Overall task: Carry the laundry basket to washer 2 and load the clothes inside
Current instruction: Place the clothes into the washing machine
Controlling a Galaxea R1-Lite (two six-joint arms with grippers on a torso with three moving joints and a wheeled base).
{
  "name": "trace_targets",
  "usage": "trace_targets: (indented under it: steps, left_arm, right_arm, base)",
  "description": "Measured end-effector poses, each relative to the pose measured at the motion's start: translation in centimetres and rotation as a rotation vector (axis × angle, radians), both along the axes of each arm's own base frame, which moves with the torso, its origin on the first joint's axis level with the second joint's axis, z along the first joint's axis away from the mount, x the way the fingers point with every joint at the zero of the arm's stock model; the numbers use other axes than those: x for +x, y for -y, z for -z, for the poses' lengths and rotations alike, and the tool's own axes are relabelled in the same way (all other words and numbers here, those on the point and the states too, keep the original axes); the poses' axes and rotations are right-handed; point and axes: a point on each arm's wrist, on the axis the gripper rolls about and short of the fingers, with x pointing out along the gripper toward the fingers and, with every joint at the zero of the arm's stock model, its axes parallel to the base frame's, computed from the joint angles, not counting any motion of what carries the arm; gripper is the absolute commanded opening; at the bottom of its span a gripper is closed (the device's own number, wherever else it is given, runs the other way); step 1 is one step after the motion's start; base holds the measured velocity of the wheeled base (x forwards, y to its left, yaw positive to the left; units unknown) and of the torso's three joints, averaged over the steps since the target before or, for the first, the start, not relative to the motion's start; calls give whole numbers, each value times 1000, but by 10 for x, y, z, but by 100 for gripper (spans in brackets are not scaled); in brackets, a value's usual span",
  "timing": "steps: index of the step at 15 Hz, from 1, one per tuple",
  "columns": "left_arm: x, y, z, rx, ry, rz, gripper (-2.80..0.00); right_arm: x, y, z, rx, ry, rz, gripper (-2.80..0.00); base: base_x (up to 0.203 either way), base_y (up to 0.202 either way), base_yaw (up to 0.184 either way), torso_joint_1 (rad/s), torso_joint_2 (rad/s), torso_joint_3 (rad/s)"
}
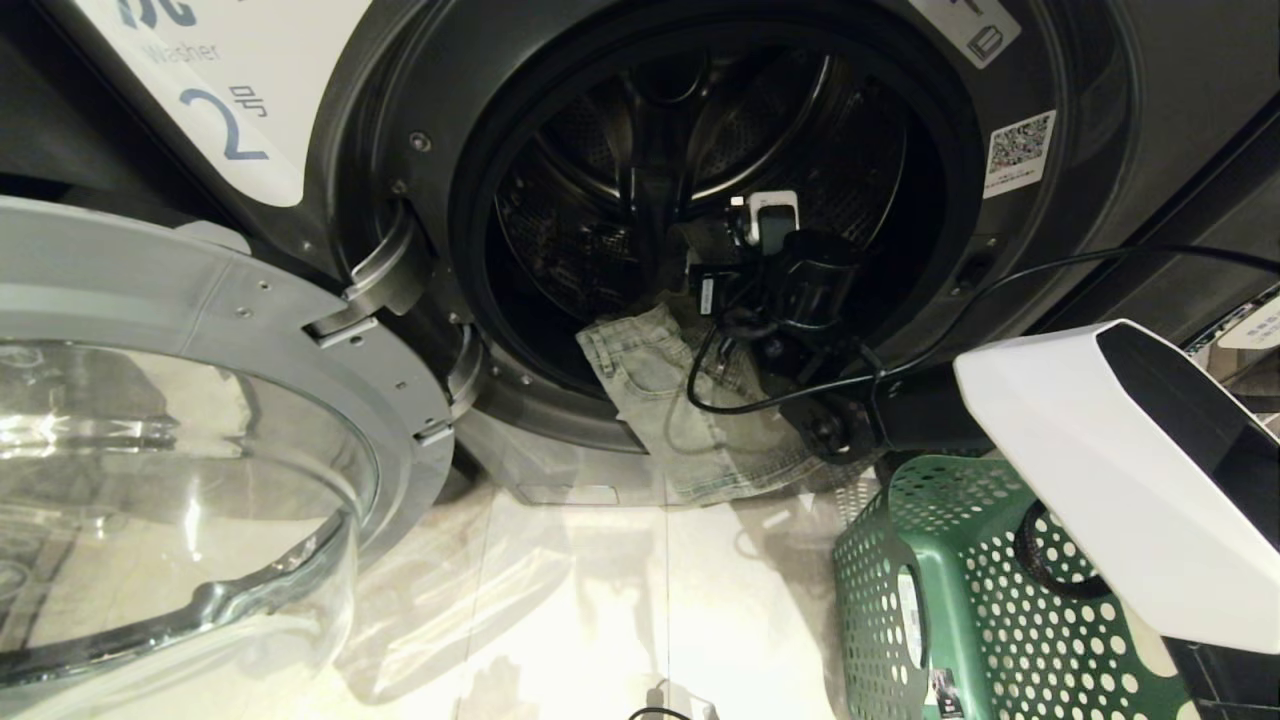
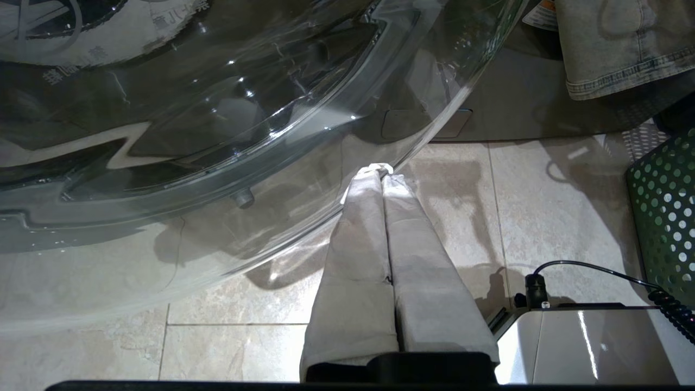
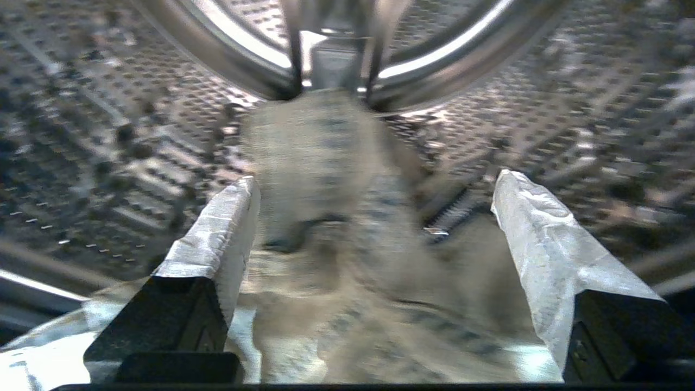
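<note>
Denim lies half in, half out: the jeans (image 1: 668,400) are draped over the lower lip of washer 2 (image 1: 400,150), one end inside the drum (image 3: 108,108), the other hanging down the front toward the floor (image 1: 600,600). My right claw (image 3: 374,217) is reaching through the door opening into the drum, its fingers (image 3: 217,228) spread wide, with the cloth lying below and between them — nothing pinched, as far as I can see. My left claw (image 2: 383,174) hangs parked low beside the open glass door (image 1: 180,480), fingers pressed together on nothing.

I judge this the loading step, with the garment let go but not fully inside. The green laundry basket (image 1: 960,590) stands on the floor just right of the washer's mouth, under my right arm; I cannot see whether more clothes are in it.

Next, I think, comes gathering the hanging part — taking hold at the lip and pushing it deeper, so nothing catches when the door shuts.
</note>
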Motion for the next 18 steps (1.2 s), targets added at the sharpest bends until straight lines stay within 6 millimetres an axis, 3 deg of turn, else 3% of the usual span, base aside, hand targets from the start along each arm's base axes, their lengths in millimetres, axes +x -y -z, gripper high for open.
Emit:
trace_targets:
  steps: [6,10,15,18]
  left_arm:
    - [0,0,0,0,0,0,-280]
    - [0,0,0,0,0,0,-280]
    - [0,0,0,0,0,0,-280]
    - [0,0,0,0,0,0,-280]
  right_arm:
    - [-29,6,0,-43,-71,-22,0]
    - [-66,0,8,-92,-123,-68,0]
    - [-128,-30,19,-151,-173,-205,0]
    - [-151,-38,21,-173,-185,-258,0]
  base:
    - [0,0,0,0,0,0]
    - [0,0,0,0,0,0]
    - [0,0,0,0,0,0]
    - [0,0,0,0,0,0]
